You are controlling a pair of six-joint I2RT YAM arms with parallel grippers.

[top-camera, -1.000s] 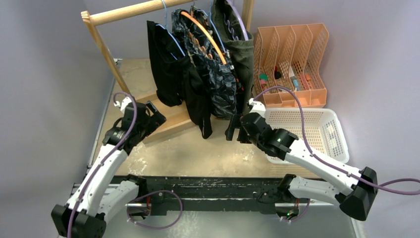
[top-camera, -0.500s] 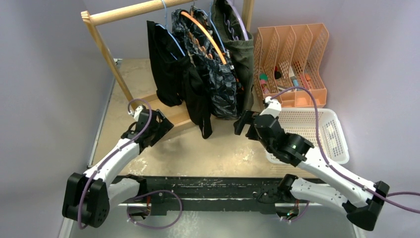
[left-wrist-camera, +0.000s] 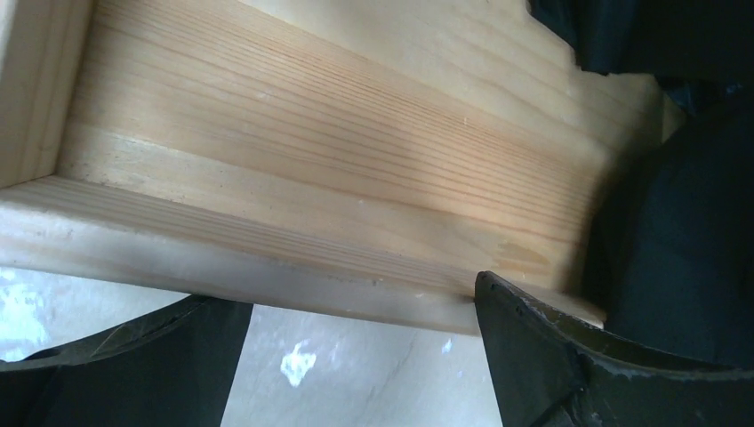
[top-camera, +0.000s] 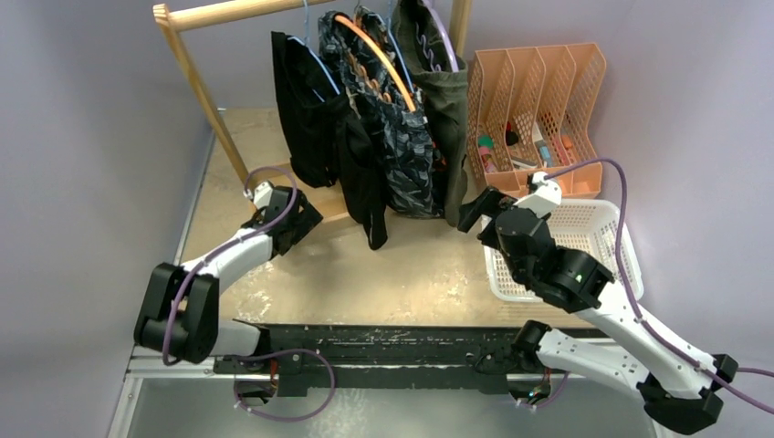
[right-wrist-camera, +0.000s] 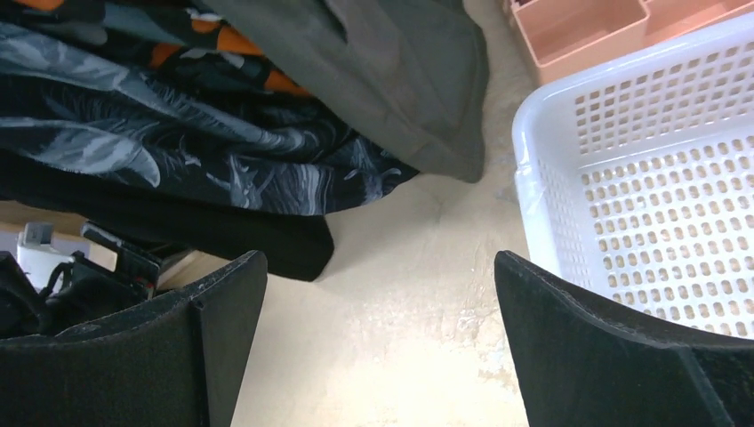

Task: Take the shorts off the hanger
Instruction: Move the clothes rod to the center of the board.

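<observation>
Table [top-camera: 411, 274]: pale, mottled top; everything stands on it.

Wooden rack [top-camera: 237, 13]: at the far left of the table. From my left wrist camera I see its base plank [left-wrist-camera: 311, 178] close up.

Shorts: all four pairs are on hangers on the rack rail, packed side by side. From left to right I note the plain black pair [top-camera: 310, 119], the dark wavy-patterned pair, the orange-black-white blotch pair [right-wrist-camera: 231, 44] and the olive green pair [top-camera: 447, 109]. The hems hang just above the table.

White basket [top-camera: 598, 239]: right of the shorts, near the olive hem. Its perforated floor shows in both views.

Orange file organizer [top-camera: 548, 82]: behind the basket, four slots. Several small items [top-camera: 511, 146] lie at the bottom of the slots, too small for me to identify.

Right gripper [right-wrist-camera: 381, 262]: jaws spread wide with nothing between them, well above the table between the hems and the basket rim.

Left gripper [left-wrist-camera: 356, 298]: jaws spread wide, holding nothing, at the plank's near edge beside the black pair.
</observation>
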